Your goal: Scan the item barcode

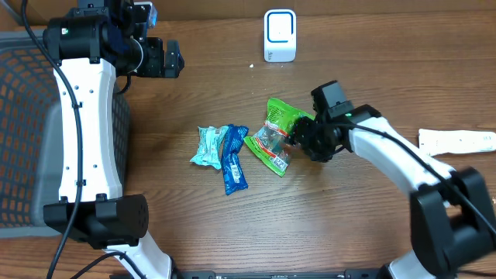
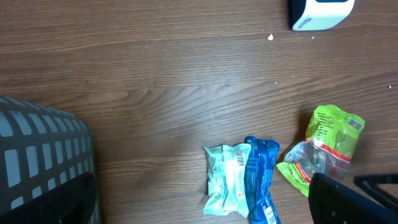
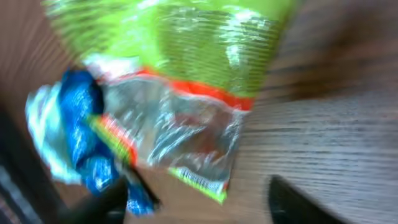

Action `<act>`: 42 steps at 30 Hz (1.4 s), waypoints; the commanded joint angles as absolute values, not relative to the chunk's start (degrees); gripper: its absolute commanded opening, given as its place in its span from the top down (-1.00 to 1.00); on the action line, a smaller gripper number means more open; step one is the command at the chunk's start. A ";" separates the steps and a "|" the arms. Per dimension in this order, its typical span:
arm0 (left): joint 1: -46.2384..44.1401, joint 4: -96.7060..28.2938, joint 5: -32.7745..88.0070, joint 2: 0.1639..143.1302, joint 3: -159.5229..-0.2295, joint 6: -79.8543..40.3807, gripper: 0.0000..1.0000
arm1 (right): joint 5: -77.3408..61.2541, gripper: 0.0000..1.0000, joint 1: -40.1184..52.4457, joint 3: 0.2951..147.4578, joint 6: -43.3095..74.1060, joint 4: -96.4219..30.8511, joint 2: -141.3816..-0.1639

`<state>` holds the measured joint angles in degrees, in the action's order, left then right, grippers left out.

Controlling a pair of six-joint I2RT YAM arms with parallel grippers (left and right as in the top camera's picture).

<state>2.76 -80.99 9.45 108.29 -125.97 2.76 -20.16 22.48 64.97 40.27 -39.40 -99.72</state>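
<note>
Grey mesh basket stands at the table's left, a white strip far right.

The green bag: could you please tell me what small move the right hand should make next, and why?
Probably lower the right hand to the green bag: its fingers stand apart but are still above the bag, and nothing is gripped yet.

Wooden table under green packet, blue packet, teal packet, white scanner.
</note>
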 commanded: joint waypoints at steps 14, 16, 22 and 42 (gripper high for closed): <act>2.92 -80.77 10.11 108.53 -125.73 2.59 -0.99 | -15.09 -1.00 19.94 67.92 -15.40 -14.55 -104.03; 2.92 -80.77 10.13 108.53 -125.73 2.59 -0.99 | -15.42 -1.00 19.94 67.92 -17.37 -12.58 -105.73; 2.92 -80.77 10.11 108.53 -125.73 2.59 -1.00 | -15.90 -0.94 20.91 67.90 -21.56 -13.52 -109.40; 2.92 -80.77 10.11 108.53 -125.73 2.59 -0.99 | -15.14 0.60 20.51 68.01 -9.61 -25.04 -114.76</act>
